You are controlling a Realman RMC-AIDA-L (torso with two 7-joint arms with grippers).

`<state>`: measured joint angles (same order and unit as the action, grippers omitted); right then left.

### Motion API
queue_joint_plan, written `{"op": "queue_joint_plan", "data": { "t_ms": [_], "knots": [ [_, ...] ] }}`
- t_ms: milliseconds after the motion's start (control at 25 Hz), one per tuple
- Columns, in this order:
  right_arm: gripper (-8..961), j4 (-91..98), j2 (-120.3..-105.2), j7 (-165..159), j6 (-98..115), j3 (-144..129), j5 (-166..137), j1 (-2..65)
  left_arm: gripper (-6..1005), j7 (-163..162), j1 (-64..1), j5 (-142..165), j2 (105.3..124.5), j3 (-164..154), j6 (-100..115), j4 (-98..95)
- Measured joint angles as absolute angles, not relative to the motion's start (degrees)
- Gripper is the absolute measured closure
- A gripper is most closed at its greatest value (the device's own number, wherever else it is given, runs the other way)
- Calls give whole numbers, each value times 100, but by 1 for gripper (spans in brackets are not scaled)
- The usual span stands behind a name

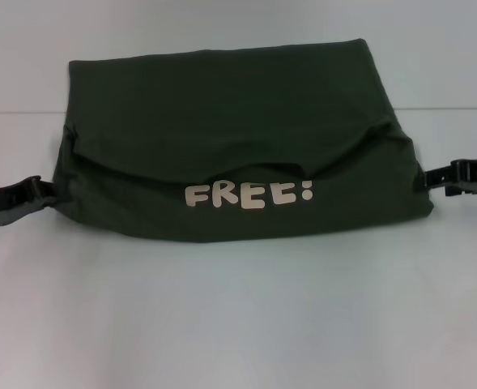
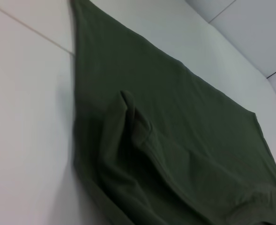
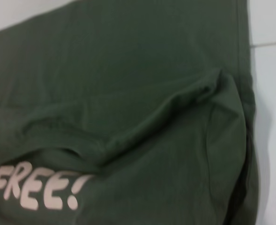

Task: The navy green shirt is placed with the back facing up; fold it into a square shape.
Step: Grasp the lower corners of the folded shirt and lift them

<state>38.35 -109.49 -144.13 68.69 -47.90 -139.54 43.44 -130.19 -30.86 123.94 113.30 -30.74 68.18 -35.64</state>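
While the navy green shirt [image 1: 238, 138] lies folded on the tabletop [image 1: 238, 324], lettering [image 1: 249, 195] up, left gripper [image 1: 37, 198] and right gripper [image 1: 449, 180] flank it; jaws' spacing cannot be told.

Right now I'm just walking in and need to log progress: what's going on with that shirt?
The robot is mid-fold on the navy green shirt, which lies on the white table. The near edge has been turned up over the body, so the lettering "FREE!" faces up. The left pincer sits at the shirt's left edge and the right pincer at its right edge. The shape is a wide band, not yet square.
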Motion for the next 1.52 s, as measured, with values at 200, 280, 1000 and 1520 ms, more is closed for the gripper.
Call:
{"op": "queue_joint_plan", "data": {
  "t_ms": [200, 280, 1000, 1520],
  "knots": [
    [253, 3671, -11074, -14422, 6628, -4795, -14245, 4394, 997, -13038, -3139, 12401, 11311, -3077, 6814, -3552],
    [252, 3621, -11124, -14411, 6511, -4799, -14269, 4406, 997, -13039, -3143, 12402, 11311, -3077, 6803, -3552],
    [366, 3317, -11281, -14355, 6111, -4917, -14328, 4531, 997, -13043, -3123, 12402, 11338, -3072, 6828, -3544],
    [917, 3422, -11224, -14293, 6272, -4740, -14307, 4502, 997, -13121, -3148, 12403, 11307, -3099, 6845, -3564]
  ]
}}
